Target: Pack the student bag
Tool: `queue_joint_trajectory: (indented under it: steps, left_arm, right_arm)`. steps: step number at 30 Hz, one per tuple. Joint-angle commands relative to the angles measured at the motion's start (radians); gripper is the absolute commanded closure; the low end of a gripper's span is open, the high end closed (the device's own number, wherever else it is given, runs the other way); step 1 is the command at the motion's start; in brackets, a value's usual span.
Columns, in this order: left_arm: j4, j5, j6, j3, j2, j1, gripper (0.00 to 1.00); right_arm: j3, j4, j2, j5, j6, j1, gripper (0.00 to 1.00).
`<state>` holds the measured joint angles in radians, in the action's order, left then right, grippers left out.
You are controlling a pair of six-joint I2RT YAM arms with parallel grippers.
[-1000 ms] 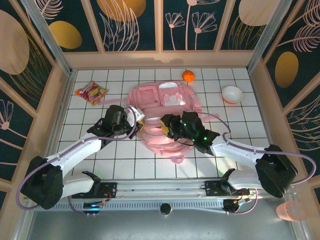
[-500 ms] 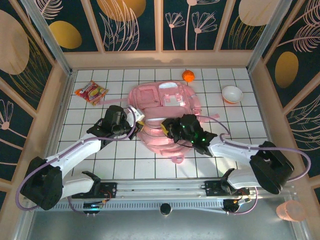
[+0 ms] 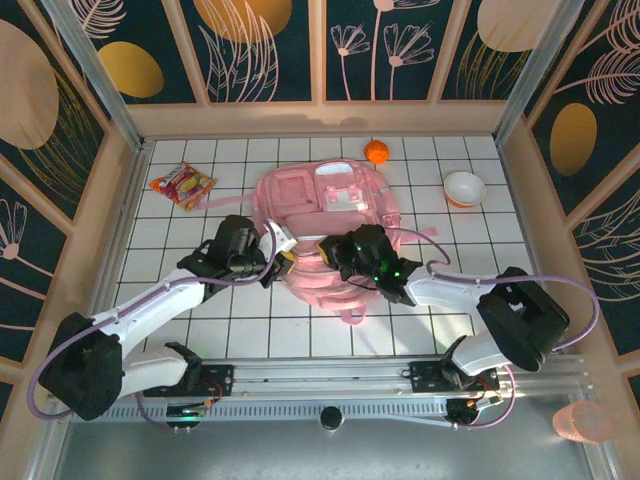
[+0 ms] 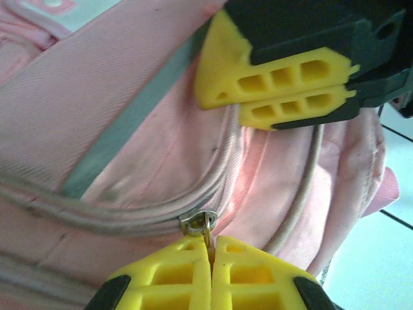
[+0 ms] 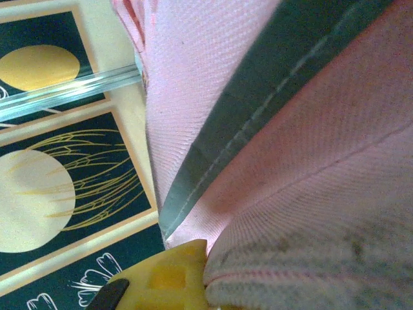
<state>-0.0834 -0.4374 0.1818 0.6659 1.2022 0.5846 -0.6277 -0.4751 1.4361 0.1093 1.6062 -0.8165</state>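
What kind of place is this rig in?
Likely an enclosed robot test cell, not a real room: white gridded tabletop, printed floral wall panels, robot arms bolted to a rail at the near edge.

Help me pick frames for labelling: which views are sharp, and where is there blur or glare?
Top external: sharp, evenly lit, soft shadows under the arms, no glare on the student bag. Left wrist: zipper pull crisp, the left gripper pinching it slightly soft, table washed out at lower right. Right wrist: bag weave sharp, its own yellow finger at the bottom blurred.
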Motion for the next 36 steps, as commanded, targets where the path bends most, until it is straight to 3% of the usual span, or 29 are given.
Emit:
queue_joint_trajectory:
  steps: [1, 4, 7, 13, 17, 22, 24, 28, 32, 36]
  left_arm:
    - [0.036, -0.137, -0.049, 0.062, 0.015, 0.077, 1.0]
    - [0.142, -0.141, -0.14, 0.072, 0.041, 0.114, 0.98]
    - [0.217, -0.13, -0.196, 0.088, 0.065, 0.133, 0.87]
    - [0.038, -0.016, 0.007, 0.127, 0.005, 0.132, 0.46]
    - [0.005, 0.056, 0.148, 0.088, -0.093, 0.115, 0.3]
    - [0.036, 0.129, 0.321, 0.05, -0.099, 0.108, 0.24]
    - [0.079, 0.145, 0.355, 0.044, -0.075, 0.108, 0.22]
    - [0.099, 0.072, 0.414, 0.064, 0.011, 0.109, 0.19]
    - [0.163, 0.05, 0.422, 0.071, 0.083, 0.109, 0.23]
    - [0.213, 0.008, 0.422, 0.09, 0.144, 0.11, 0.37]
  right_arm:
    - [-0.072, -0.058, 0.035, -0.031, -0.048, 0.015, 1.0]
    - [-0.082, -0.058, 0.046, -0.006, -0.058, 0.014, 1.0]
    - [-0.082, -0.022, 0.03, 0.027, -0.096, 0.019, 1.0]
    - [-0.098, 0.185, -0.056, 0.217, -0.376, 0.097, 1.0]
    - [-0.171, 0.398, -0.077, 0.393, -0.68, 0.168, 1.0]
    - [-0.265, 0.626, -0.043, 0.499, -0.961, 0.232, 1.0]
    - [-0.285, 0.661, -0.032, 0.529, -1.013, 0.254, 1.0]
    - [-0.31, 0.676, -0.026, 0.566, -1.052, 0.263, 1.0]
    - [-0.315, 0.664, -0.033, 0.581, -1.055, 0.293, 1.0]
    - [-0.313, 0.641, -0.032, 0.593, -1.045, 0.295, 1.0]
